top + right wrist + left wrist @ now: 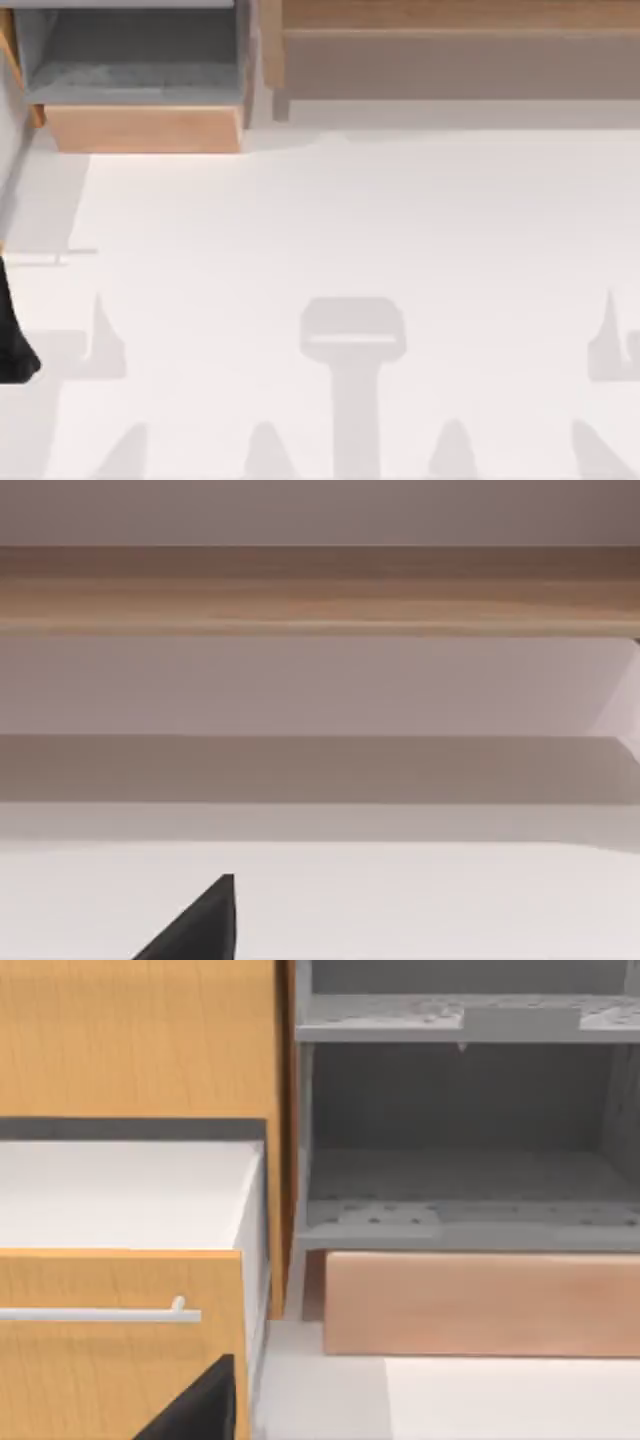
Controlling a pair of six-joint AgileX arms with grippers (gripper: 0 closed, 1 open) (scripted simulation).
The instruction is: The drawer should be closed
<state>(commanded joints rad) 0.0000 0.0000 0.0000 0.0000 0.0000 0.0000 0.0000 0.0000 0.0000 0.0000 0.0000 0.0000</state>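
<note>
At far left table edge we see our left arm [15,345], mostly cut off | gripper state: can't tell | open shelf unit at top left, tan base twd us, grey floor showing | wooden ledge [450,60] to its right, cropped.

At the left edge of the table [330,230], a part of the left arm [12,345] is shown as a plain matt black form: a narrow strip that widens downward into a rounded lump. Its surface is rendered in one even black.

The left gripper [200,1407] is seen just beside the table's white top as a flat black wedge, with one straight upright edge and one slanted edge. The right gripper [200,925] is seen over the table as a wedge of the same black colour and cut.
</note>
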